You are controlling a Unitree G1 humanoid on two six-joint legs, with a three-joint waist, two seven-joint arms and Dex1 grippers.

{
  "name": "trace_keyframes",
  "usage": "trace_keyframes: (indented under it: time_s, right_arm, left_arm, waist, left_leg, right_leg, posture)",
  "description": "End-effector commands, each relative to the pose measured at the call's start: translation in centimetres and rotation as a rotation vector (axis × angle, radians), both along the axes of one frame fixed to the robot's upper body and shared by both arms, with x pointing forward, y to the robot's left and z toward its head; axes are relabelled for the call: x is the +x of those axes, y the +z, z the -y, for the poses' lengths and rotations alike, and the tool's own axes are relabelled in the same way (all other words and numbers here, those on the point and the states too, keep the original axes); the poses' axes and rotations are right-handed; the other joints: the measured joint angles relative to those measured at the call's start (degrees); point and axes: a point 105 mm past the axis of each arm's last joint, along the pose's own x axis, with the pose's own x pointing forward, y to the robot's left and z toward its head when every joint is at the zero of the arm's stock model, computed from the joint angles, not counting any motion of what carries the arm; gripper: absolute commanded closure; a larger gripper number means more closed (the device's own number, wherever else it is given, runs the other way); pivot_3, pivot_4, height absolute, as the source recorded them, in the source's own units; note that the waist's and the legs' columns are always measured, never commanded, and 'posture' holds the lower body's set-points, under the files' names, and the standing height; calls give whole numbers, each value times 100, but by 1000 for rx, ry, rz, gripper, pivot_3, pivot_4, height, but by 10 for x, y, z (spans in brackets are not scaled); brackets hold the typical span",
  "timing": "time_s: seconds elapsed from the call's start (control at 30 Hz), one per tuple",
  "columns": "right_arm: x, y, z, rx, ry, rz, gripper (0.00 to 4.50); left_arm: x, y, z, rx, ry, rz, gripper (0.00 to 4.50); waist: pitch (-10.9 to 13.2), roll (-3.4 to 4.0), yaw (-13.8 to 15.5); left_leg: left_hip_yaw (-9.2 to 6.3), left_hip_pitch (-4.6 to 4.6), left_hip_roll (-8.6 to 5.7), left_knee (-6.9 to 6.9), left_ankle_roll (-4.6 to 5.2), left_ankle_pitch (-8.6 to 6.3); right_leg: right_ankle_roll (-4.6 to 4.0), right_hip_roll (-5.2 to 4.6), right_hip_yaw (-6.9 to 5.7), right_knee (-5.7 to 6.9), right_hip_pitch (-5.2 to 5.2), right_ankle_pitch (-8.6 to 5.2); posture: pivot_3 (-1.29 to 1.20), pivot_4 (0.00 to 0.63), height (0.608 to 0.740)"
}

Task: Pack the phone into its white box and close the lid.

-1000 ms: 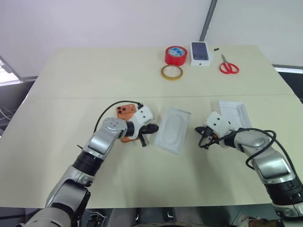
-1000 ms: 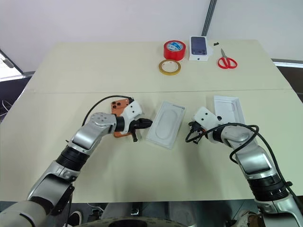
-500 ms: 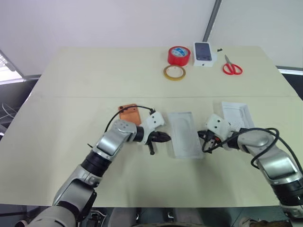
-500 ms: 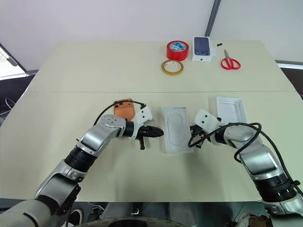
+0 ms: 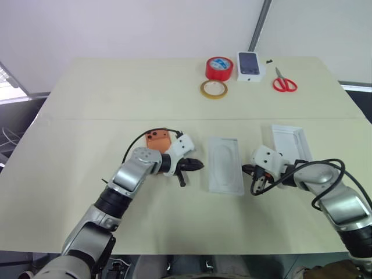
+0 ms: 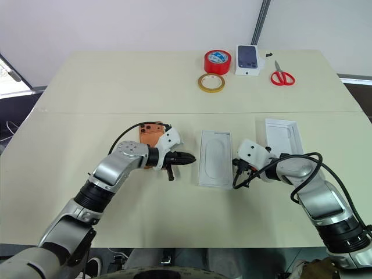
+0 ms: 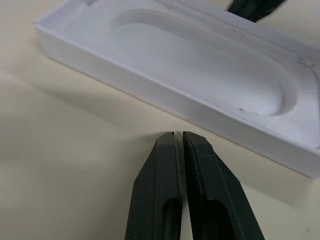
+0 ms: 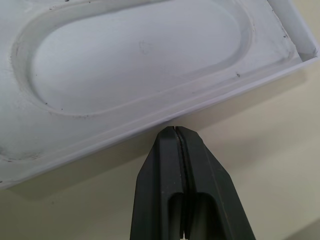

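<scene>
Phone [image 5: 156, 139] lies behind the left tool [image 5: 197, 165]; both tools, right [image 6: 236, 168] included, are pressed together, empty, flanking the oval-moulded white tray [image 5: 225, 172]. Open the left one, reach back, pinch the phone's long edges.

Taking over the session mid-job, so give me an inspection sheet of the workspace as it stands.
Surface: beige table, seam across the middle.
Job's things: orange phone lying behind the left wrist; white tray with an oval recess between the grippers; another white box part behind the right arm.
Clutter: red tape roll, tan tape ring, small printed phone box, red scissors, all at the far edge.
Grippers: left gripper shut, empty, beside the tray; right gripper shut, empty, at its other side.
Cables: black loops at both wrists.
Surroundings: white wall, grey pole.
</scene>
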Motion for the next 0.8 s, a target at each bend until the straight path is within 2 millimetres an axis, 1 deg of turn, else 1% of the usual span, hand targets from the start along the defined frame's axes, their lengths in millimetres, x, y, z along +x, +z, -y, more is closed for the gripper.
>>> trace_keyframes:
  time_s: [0.03,0.13,0.2,0.23,0.3,0.33,0.43,0.47,0.57,0.6,0.67,0.73,0.8]
  right_arm:
    - [7,23,18,-25,-45,70,4500]
    - [15,43,27,-46,-59,143,4500]
    - [23,60,23,7,-73,190,4500]
    - [27,67,17,44,-68,213,4500]
    - [34,80,4,100,-51,263,4500]
    - [40,83,-6,143,-43,279,4500]
    - [54,86,-38,205,0,327,4500]
    - [56,83,-49,215,21,325,4500]
    - [67,76,-83,256,73,328,4500]
    - [72,72,-97,247,97,339,4500]
    - [77,65,-119,251,127,341,4500]
    - [79,58,-140,259,169,332,4500]
    - [82,50,-157,265,192,318,4500]
  left_arm:
    - [12,25,-14,-79,76,29,4203]
    - [16,48,-25,-199,131,-9,4203]
    - [18,56,-32,-226,159,-25,3662]
    - [20,60,-35,-237,179,-24,3339]
    - [23,65,-42,-270,217,-42,2382]
    - [28,68,-50,-302,263,-71,1886]
    - [42,71,-75,-349,408,-118,318]
    - [45,72,-82,-369,447,-148,40]
    - [48,73,-101,-375,516,-186,40]
    - [49,71,-110,-399,559,-246,40]
    - [49,67,-123,-405,616,-311,40]
    - [45,60,-133,-370,655,-376,40]
    - [43,55,-142,-393,716,-464,40]
  waist:
    - [0,0,0]
    - [0,0,-2]
    - [1,0,-29]
    - [1,-1,-41]
    - [1,-1,-51]
    - [1,-1,-57]
    - [1,-1,-100]
    - [1,-2,-115]
    - [2,-3,-136]
    - [2,-3,-154]
    - [2,-3,-159]
    - [2,-3,-163]
    - [2,-3,-159]
  left_leg:
    - [0,0,0,0,-2,1]
    - [0,-3,0,0,-6,4]
    - [0,-2,0,0,-8,4]
    - [0,-2,0,0,-8,5]
    - [0,0,1,0,-15,8]
    - [0,1,1,0,-18,10]
    - [0,0,2,-1,-32,18]
    - [0,-2,1,-1,-34,19]
    - [0,-6,0,-1,-35,20]
    - [0,-7,1,-1,-36,20]
    - [2,-10,0,-1,-38,21]
    - [1,-9,0,-1,-40,23]
    - [1,-9,-1,-2,-41,23]
  right_leg:
    - [0,0,0,0,0,0]
    - [0,0,0,0,-3,0]
    - [0,0,0,0,-3,0]
    - [0,0,0,1,-4,0]
    - [0,1,0,4,-4,0]
    - [0,2,0,4,-4,0]
    - [0,3,0,8,-6,0]
    - [0,3,-1,8,-10,0]
    - [0,2,-1,11,-15,0]
    - [0,3,-1,11,-17,0]
    - [0,2,0,13,-23,0]
    - [0,2,-1,20,-27,0]
    - [0,2,-1,26,-29,0]
  posture:
    - [0,150,740]
    - [0,150,740]
    - [0,150,740]
    - [0,150,740]
    - [0,150,740]
    - [0,150,740]
    - [0,150,740]
    - [0,150,740]
    - [0,150,740]
    - [0,150,740]
    - [0,150,740]
    - [0,150,740]
    - [0,150,740]
